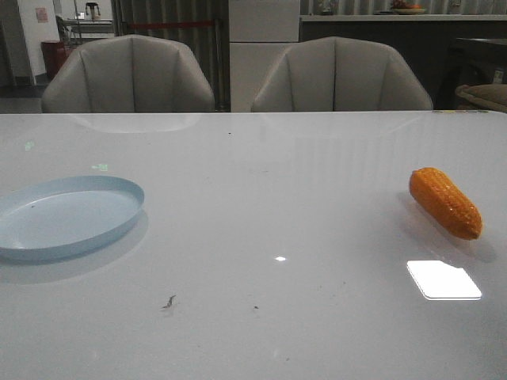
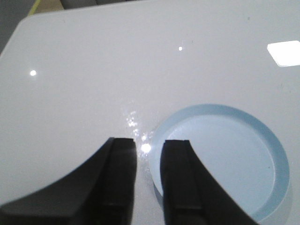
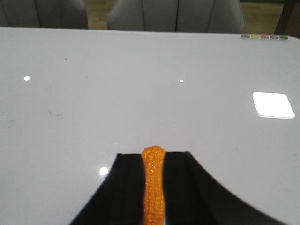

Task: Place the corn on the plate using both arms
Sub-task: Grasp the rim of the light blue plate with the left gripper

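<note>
The orange corn lies free on the white table at the right, tip pointing toward the near right. The pale-blue plate sits at the left, with nothing on it. Neither arm shows in the front view. In the left wrist view my left gripper hangs above the table beside the plate's edge, jaws a narrow gap apart and holding nothing. In the right wrist view my right gripper is lined up over the corn, which shows through the narrow gap between the jaws; it is not held.
Two grey chairs stand behind the table's far edge. A bright light reflection lies on the table just in front of the corn. Bare table surface separates the plate and the corn.
</note>
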`<state>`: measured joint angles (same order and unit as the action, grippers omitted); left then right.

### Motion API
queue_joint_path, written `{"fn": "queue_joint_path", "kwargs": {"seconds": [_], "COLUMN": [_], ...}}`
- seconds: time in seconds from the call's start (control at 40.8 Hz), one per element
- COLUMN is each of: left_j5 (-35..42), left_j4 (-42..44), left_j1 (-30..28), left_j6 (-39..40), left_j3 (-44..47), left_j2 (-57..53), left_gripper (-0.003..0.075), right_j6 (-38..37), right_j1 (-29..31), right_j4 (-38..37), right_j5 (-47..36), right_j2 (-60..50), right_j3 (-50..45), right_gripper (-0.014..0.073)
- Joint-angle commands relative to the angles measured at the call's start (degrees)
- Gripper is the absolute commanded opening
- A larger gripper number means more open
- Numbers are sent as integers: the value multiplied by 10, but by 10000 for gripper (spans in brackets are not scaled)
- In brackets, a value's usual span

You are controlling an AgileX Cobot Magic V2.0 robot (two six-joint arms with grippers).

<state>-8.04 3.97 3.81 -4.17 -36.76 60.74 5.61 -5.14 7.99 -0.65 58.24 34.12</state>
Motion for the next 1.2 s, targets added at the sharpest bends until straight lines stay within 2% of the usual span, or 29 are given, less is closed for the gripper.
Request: {"fn": "queue_joint_path", "kwargs": {"seconds": [0.0,0.074,0.147,0.417,0.662,0.883,1.177], "left_j5": [47,42,15,-198,-329,-344,-343], "left_j4": [-7,-7,-17,-57,-57,-40,-40], "left_j1": [-1,-1,-1,-19,-19,-19,-19], "left_j6": [5,5,5,5,5,5,5], "left_j3": [-24,-41,-75,-285,-426,-468,-468], "left_j2": [20,34,58,221,375,475,529], "left_gripper": [382,433,435,430,430,430,430], "right_j6": [-1,-1,-1,-1,-1,-1,-1], "right_j1": [0,0,0,0,0,0,0], "right_j4": [1,1,1,1,1,1,1], "right_j5": [-43,-43,-43,-42,-42,-42,-32], "right_j2": [11,23,29,31,31,31,31], "right_j3": [20,20,20,20,20,20,20], "right_gripper": [484,528,528,528,528,528,528]}}
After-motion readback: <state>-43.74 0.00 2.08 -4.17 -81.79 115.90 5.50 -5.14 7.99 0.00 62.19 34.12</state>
